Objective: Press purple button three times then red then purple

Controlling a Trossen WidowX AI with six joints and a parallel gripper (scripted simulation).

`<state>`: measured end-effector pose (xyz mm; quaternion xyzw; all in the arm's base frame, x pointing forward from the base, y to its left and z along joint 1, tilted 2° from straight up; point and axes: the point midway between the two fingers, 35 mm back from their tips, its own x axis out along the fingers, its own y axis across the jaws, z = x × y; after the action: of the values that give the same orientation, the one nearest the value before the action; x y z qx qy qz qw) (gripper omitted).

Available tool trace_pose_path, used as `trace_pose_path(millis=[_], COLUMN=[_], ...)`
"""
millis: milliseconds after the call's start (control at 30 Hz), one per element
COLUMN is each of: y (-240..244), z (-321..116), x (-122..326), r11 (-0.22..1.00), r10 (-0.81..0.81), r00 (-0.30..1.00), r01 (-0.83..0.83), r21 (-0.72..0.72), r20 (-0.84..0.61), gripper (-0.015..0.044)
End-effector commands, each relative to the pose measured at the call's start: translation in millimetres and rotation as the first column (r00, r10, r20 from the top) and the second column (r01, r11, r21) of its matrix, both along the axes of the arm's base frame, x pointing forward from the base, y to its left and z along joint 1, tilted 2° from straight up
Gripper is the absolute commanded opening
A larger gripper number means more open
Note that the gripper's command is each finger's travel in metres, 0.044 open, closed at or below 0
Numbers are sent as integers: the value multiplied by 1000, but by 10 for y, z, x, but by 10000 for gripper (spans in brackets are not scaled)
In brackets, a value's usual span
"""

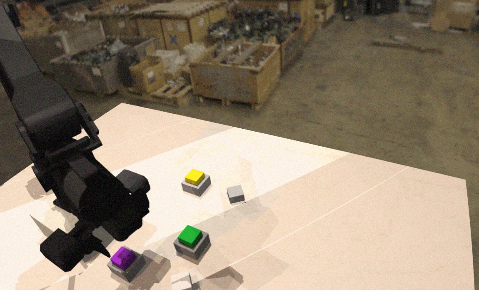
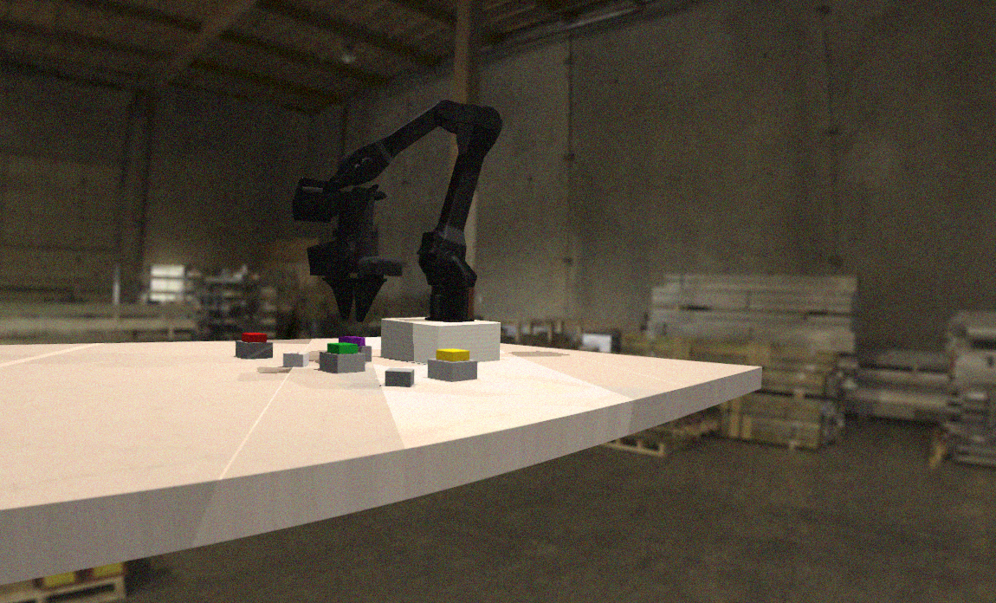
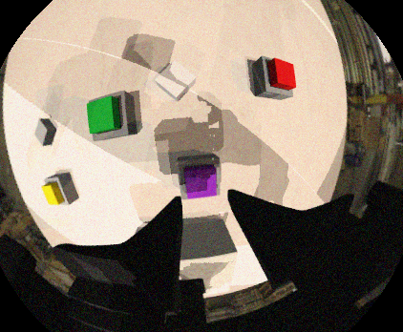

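The purple button (image 1: 123, 257) (image 2: 352, 341) (image 3: 201, 181) sits on a grey housing near the arm's base, with its cap raised. My gripper (image 2: 353, 320) (image 3: 204, 197) points down above the table beside the purple button, on the base side. Its fingers stand partly apart with nothing between them, and a gap shows between fingertips and table in the exterior view. In the wrist view the purple cap lies just beyond the fingertips. The red button (image 2: 254, 337) (image 3: 283, 74) stands farther off, raised, at the upper right of the wrist view; the top view does not show it.
A green button (image 1: 190, 236) (image 2: 342, 348) (image 3: 103, 115) stands near the purple one. A yellow button (image 1: 194, 176) (image 2: 452, 353) (image 3: 53, 194) and a grey block (image 1: 235, 193) (image 2: 399, 377) (image 3: 45, 132) lie beyond. A whitish block (image 1: 181, 281) (image 2: 295, 359) (image 3: 176, 80) lies between green and red.
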<state>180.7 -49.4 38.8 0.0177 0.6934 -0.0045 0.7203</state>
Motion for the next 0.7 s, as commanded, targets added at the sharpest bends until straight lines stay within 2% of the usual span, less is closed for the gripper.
trace_pose_path(millis=[0,667], y=[-4,-3], z=[-10,-214], x=[-1,13], r11=[1000,1000], r10=[-5,-5], r00=[1000,1000], r01=[5,5], r21=[-3,-3], r20=[0,0], gripper=[20,20])
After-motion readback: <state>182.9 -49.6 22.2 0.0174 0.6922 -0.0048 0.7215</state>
